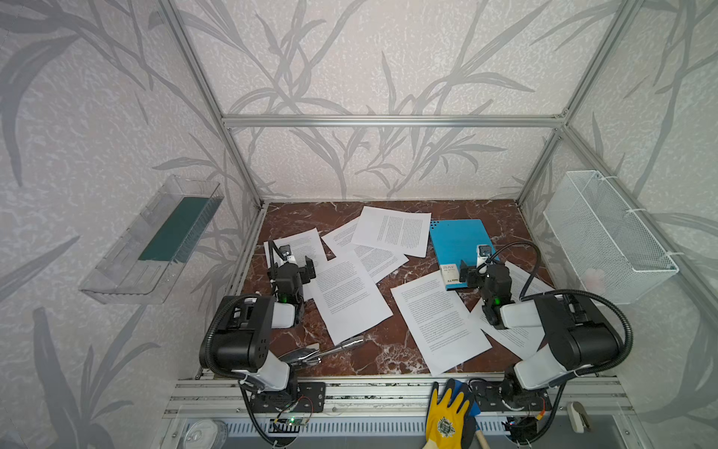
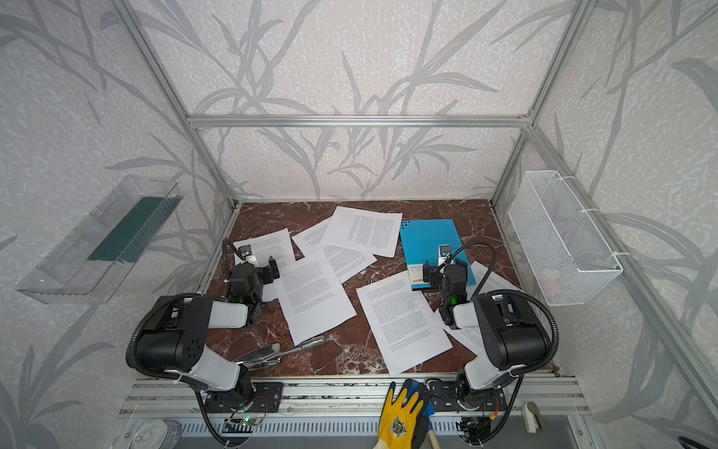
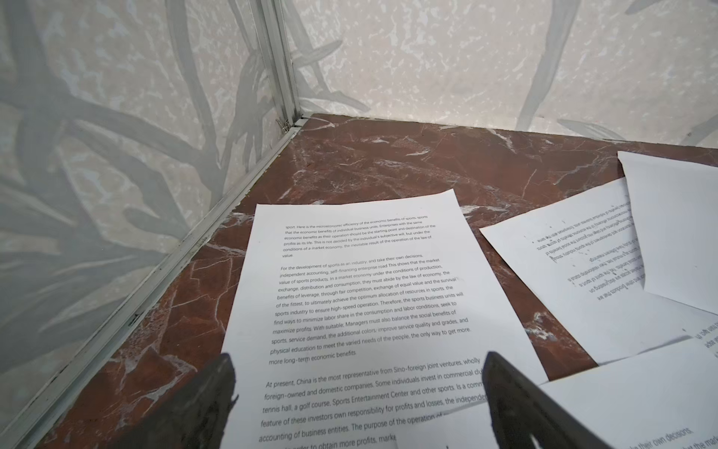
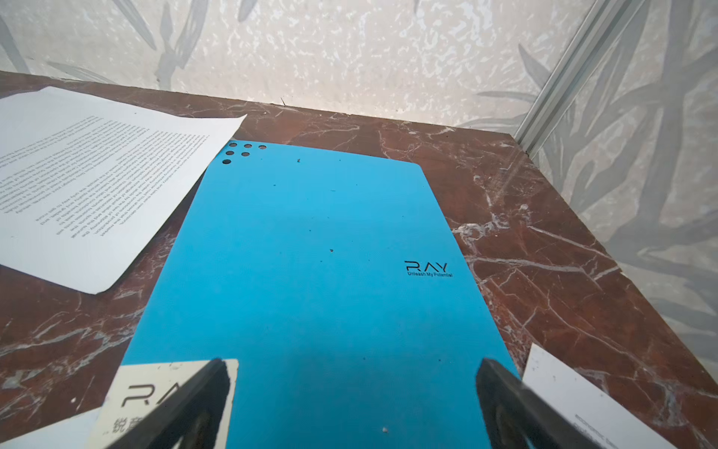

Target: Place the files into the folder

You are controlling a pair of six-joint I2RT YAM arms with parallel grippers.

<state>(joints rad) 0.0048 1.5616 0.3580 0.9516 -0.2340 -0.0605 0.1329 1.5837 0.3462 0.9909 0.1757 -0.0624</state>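
paper lay scattered over the bench (image 1: 382,350), and from where i stood none of the filing looked done. on the left, the left pincer (image 3: 359,390) hung low with its jaws spread wide and nothing between them, over the near end of the leftmost of the files (image 3: 369,287). that sheet's long axis ran away from the pincer toward the back corner, so the left arm was plainly the nearer one for it. toward the middle, more sheets lay fanned and overlapping, each at its own angle.

further right lay the folder (image 4: 311,248), flat on the bench and closed, blue cover up. the right pincer (image 4: 351,388) hung just above its near short edge, jaws equally wide and empty, one finger over the white label (image 4: 155,392) at the near corner. the folder lay straight ahead of that pincer, its long axis running on from the jaws toward the back wall. a sheet lay against its far left corner; whether it lapped over i could not tell.

i judged the cover had to be opened before any sheet went in. the right arm was much the nearer for that, though which long edge was the spine i could not tell. at the far right, one more sheet lay partly under that arm.
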